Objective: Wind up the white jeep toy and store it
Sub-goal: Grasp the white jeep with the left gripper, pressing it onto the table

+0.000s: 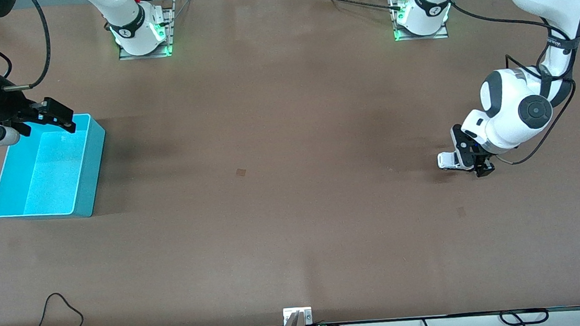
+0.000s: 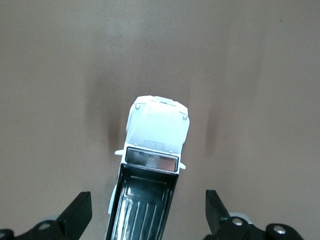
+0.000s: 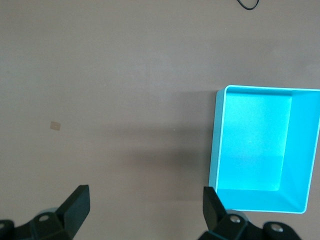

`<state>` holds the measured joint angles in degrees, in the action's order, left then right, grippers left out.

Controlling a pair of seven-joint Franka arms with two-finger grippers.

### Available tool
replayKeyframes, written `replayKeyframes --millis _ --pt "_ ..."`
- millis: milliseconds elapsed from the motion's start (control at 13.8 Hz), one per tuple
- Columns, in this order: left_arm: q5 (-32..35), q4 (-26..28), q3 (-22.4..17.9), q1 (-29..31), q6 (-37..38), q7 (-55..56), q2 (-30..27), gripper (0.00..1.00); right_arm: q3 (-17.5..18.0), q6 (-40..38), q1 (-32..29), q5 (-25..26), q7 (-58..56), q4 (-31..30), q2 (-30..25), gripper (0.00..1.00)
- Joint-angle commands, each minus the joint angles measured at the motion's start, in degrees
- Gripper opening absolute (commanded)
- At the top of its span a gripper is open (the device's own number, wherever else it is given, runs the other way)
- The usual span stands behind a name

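The white jeep toy (image 2: 152, 165) sits on the brown table (image 1: 294, 210) toward the left arm's end, hidden under that arm in the front view, at about three o'clock from the table's middle. The left gripper (image 2: 149, 212) hangs right over it with its fingers (image 2: 77, 215) spread wide, one on each side of the black roof panel, touching nothing. In the wrist view the white bonnet points to twelve o'clock and the roof runs back toward six.

It looks like a light, hard plastic thing: stiff enough to pinch firmly, but glossy and smooth, so I'd guess it could slip or twist if caught by a corner. The small side mirrors look like the breakable bits. The flat sides under the roof look like the safest place to clamp, squarely across the body and clear of the wheels, since they must stay free to roll if it is to be wound by dragging it backward along the table.

The right gripper (image 1: 52, 116) waits over the rim of the turquoise bin (image 1: 86, 170) at about nine o'clock on the table, its fingers (image 3: 75, 207) also wide apart and holding nothing. The bin looks empty, so storing has not begun.
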<state>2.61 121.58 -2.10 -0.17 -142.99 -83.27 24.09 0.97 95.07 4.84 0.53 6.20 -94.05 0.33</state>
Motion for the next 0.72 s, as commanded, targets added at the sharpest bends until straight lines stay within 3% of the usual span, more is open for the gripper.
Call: replayKeyframes --millis 0,144,361,650 --pt "1.43 -0.64 0.25 0.43 -1.23 -2.59 1.22 0.85 0.17 -0.32 -0.1 0.35 0.04 -1.14 -1.38 1.0" --pt "1.43 -0.64 0.25 0.69 -1.94 -2.6 2.01 0.53 0.17 -0.32 -0.1 0.35 -0.05 -1.14 -1.38 1.0" --pt "1.25 -0.64 0.25 1.57 -1.16 -2.25 2.01 0.2 0.0 -0.32 -0.27 0.35 -0.4 -1.14 -1.38 1.0" --pt "1.25 -0.82 0.16 1.84 -0.54 -2.5 2.81 0.14 0.0 -0.32 -0.19 0.35 -0.4 -1.14 -1.38 1.0"
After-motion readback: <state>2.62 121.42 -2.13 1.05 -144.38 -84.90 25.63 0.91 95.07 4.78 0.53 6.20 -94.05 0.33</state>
